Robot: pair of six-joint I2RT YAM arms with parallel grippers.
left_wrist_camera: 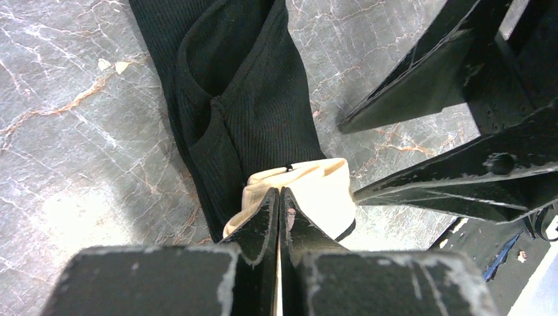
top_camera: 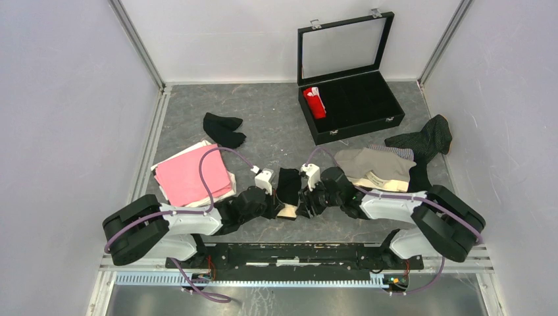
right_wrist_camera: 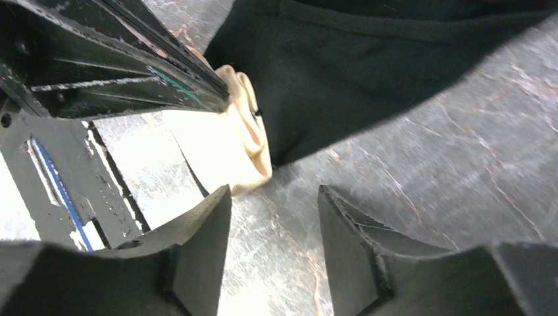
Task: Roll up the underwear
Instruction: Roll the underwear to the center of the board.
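A black underwear [top_camera: 288, 179] with a cream waistband [left_wrist_camera: 316, 191] lies stretched out on the table between my two arms. My left gripper [left_wrist_camera: 279, 192] is shut, its tips pinching a fold of that cream waistband at the near end [top_camera: 283, 209]. My right gripper [right_wrist_camera: 275, 189] is open just to the right of the waistband [right_wrist_camera: 243, 131], with only bare table between its fingers; its fingers [left_wrist_camera: 421, 99] also show in the left wrist view. A red rolled underwear [top_camera: 314, 102] lies in the black case [top_camera: 368, 122].
Another black garment [top_camera: 222, 130] lies at the back left. A pink one [top_camera: 193, 176] rests on a stack at the left. Beige [top_camera: 375, 168] and dark pinstriped [top_camera: 424, 140] garments lie at the right. The case's glass lid [top_camera: 342, 46] stands upright at the back.
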